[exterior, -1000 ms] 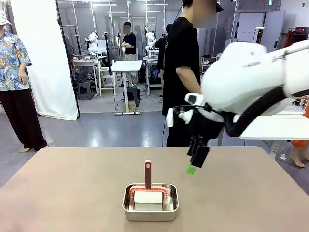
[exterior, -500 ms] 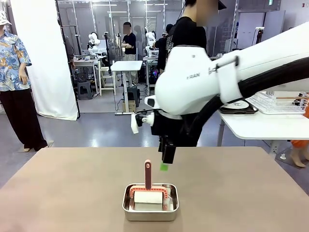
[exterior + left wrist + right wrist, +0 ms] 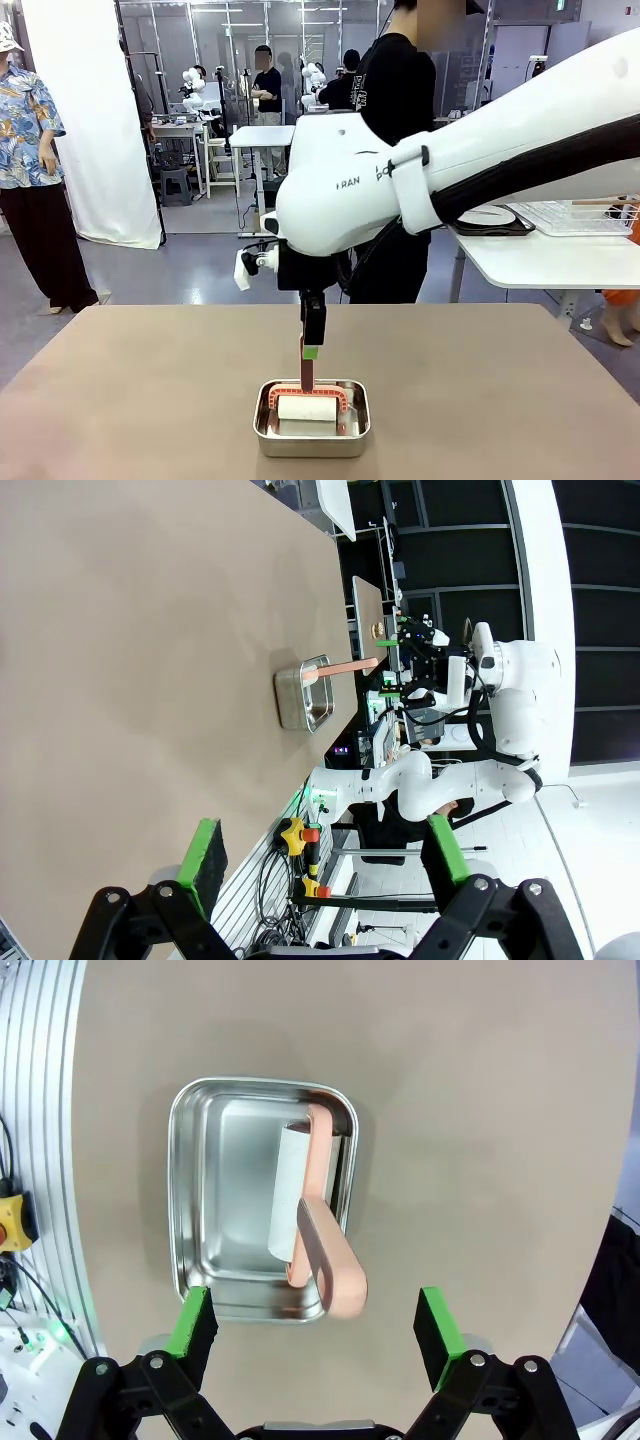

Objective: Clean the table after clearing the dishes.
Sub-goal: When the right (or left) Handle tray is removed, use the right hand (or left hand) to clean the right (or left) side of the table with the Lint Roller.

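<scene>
1. Front view: the wide matte tan-brown table (image 3: pixel 150 400) carries a shiny rectangular steel pan (image 3: pixel 310 446) near the robot's edge. In the pan lies a cleaning roller (image 3: pixel 307 408) with a white roll and a salmon-pink plastic frame, and its flat pink handle (image 3: pixel 306 372) stands up out of the pan. The right gripper (image 3: pixel 312 350) hangs at the top of that handle, reaching in from the white right arm (image 3: pixel 450 170). From this angle I cannot tell whether its fingers touch the handle. A round white plate (image 3: pixel 487 214) on a dark tray sits on the smaller white side table, off the tan top.

2. Left wrist view: the left gripper (image 3: pixel 322 850) is spread wide with nothing between its pads, well away from the pan (image 3: pixel 300 695) and handle (image 3: pixel 345 667).

3. Right wrist view: the right gripper (image 3: pixel 315 1322) is released, its green pads well apart on either side of the handle (image 3: pixel 335 1270), which rises towards the camera. The roll (image 3: pixel 290 1195) lies near one long wall of the pan (image 3: pixel 210 1200).

4. Handling, as a judgement:
   - The roller looks light and its plastic handle stiff and smooth.
   - The flat upper handle is the place to pinch, pads on the broad faces.
   - The thin pan may slide or lift if the frame catches its rim.
</scene>
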`<state>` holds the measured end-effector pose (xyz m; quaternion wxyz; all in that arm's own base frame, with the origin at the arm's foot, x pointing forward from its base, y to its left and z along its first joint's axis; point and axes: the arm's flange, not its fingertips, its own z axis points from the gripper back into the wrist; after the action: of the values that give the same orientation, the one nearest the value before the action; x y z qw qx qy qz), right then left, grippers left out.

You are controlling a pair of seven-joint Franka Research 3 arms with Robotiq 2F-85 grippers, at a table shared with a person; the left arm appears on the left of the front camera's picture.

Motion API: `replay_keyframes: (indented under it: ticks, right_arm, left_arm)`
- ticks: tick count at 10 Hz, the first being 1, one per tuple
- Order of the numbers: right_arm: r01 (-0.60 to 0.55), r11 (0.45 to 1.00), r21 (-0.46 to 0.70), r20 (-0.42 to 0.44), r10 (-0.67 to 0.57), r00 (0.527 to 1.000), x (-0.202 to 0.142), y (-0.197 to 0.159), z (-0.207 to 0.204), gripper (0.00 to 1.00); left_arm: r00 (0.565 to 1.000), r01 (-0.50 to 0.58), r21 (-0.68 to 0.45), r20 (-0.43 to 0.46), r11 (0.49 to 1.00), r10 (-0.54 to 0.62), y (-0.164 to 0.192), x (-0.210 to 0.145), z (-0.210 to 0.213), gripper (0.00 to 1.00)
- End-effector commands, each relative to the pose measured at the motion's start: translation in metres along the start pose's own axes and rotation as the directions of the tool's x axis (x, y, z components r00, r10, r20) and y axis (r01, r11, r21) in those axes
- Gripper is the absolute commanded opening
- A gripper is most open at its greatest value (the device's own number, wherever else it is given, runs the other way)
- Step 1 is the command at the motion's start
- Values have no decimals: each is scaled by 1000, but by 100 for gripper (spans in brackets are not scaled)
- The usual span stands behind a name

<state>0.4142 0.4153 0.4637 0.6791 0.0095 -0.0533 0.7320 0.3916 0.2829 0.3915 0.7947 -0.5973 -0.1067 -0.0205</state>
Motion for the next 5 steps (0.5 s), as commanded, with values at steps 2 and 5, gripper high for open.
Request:
replay_keyframes:
  ticks: [2, 5]
  right_arm:
    - [37, 999, 0, -60, -37, 998, 19, -4, -11, 100]
    - [66, 998, -4, -106, -66, 992, 19, -5, -28, 100]
  left_arm:
    - [1000, 4, -2, 7, 1000, -4, -2, -4, 1, 100]
    - [1000, 4, -2, 7, 1000, -4, -2, -4, 1, 100]
